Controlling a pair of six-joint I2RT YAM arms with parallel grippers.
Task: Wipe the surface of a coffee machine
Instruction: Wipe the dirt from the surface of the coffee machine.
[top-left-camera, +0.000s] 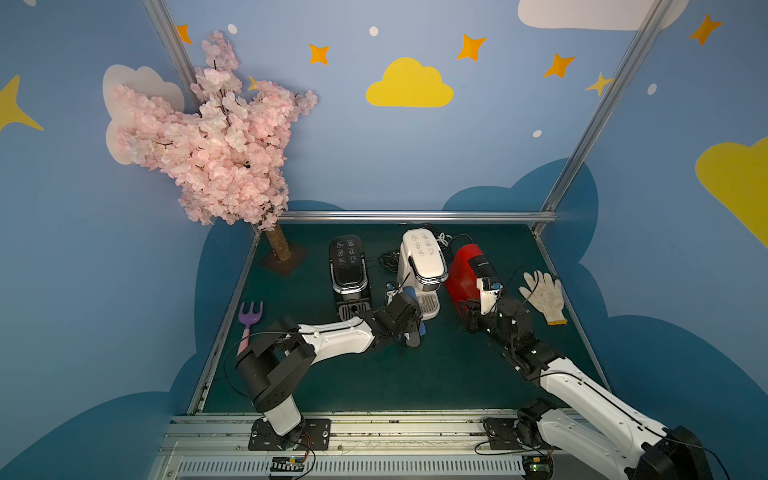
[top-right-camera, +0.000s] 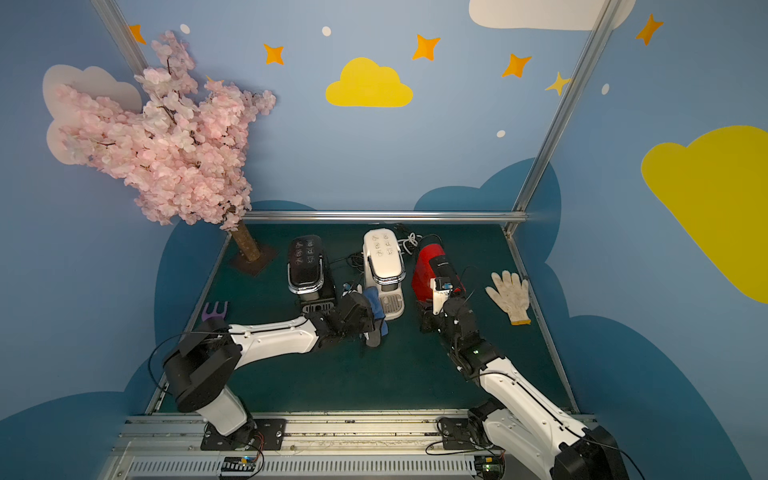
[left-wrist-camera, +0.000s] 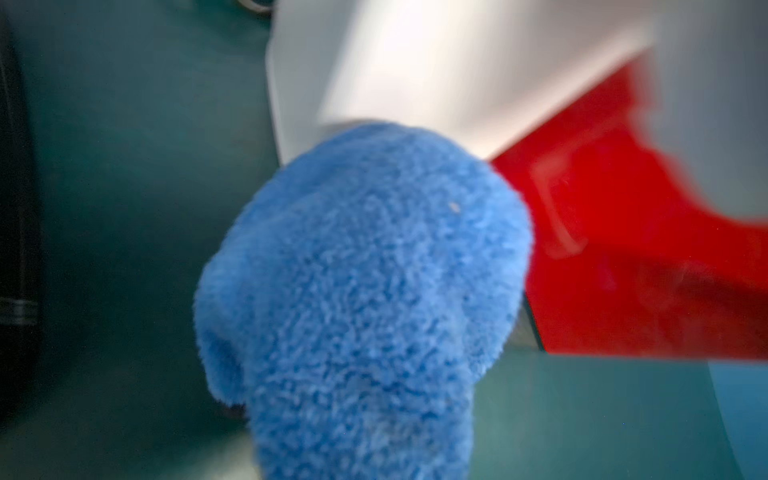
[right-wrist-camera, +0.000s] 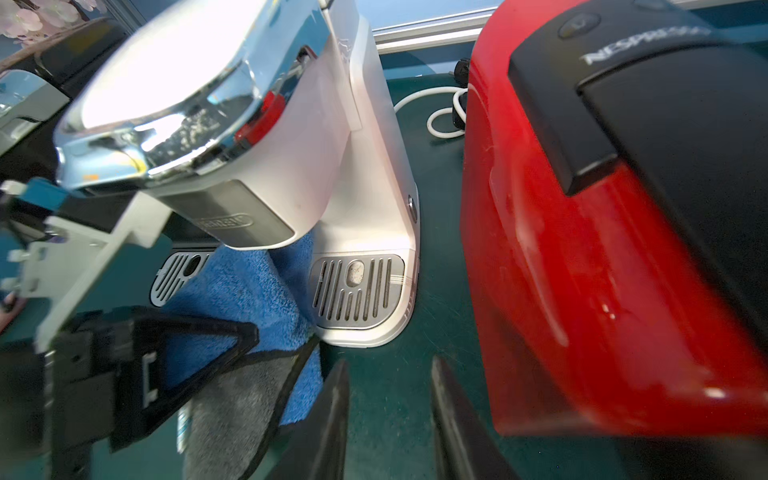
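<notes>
Coffee machine found mid-worktop near back edge, between black machine and red machine. Blue cloth clamped in left gripper and pushed against its front, probably for wiping. Right gripper narrowly parted, empty, parked clear.

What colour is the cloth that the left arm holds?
Blue; the cloth shows best in the left wrist view.

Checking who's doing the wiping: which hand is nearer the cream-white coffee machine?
Left. The left hand holds a blue cloth at the front of the coffee machine, under its spout; the right hand hangs open farther off, by the red machine.
</notes>
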